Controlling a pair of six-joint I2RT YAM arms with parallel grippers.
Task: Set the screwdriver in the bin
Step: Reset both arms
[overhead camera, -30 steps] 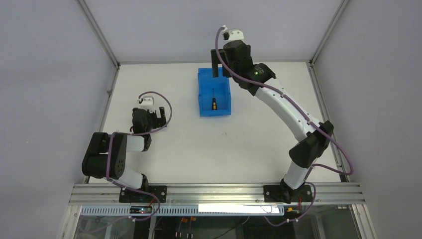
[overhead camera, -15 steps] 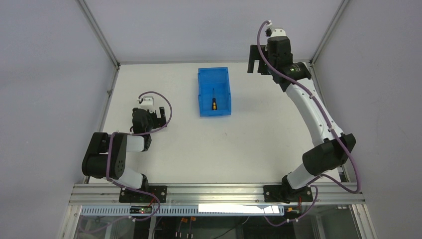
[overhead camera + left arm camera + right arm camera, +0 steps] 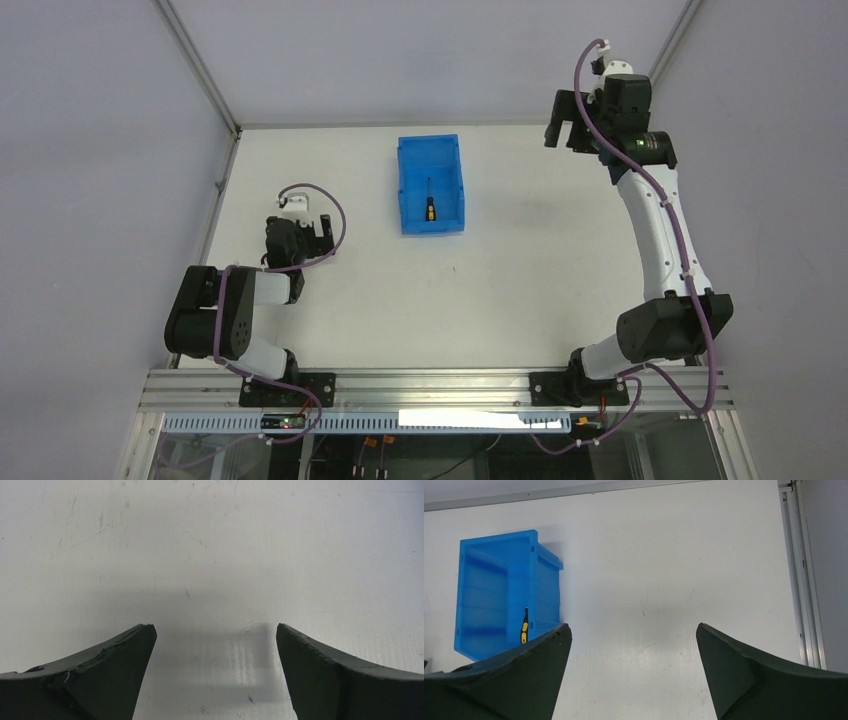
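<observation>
The blue bin (image 3: 407, 186) stands at the back middle of the table. The screwdriver (image 3: 430, 206) lies inside it, yellow-and-black handle toward the front. In the right wrist view the bin (image 3: 484, 595) is at the left with the screwdriver (image 3: 524, 627) in it. My right gripper (image 3: 563, 130) is open and empty, raised at the back right, well right of the bin; it shows open in its wrist view (image 3: 631, 630). My left gripper (image 3: 318, 232) is open and empty, low over the table at the left, and its wrist view (image 3: 215, 630) shows only bare table.
A metal frame rail (image 3: 804, 575) runs along the table's right edge. Grey enclosure walls stand around the white table (image 3: 450, 290). The arm bases sit on the aluminium rail (image 3: 430, 388) at the near edge.
My right arm has swung from over the bin's back edge to the far right and up, open and empty. The screwdriver stays in the bin. The left arm has not moved.
</observation>
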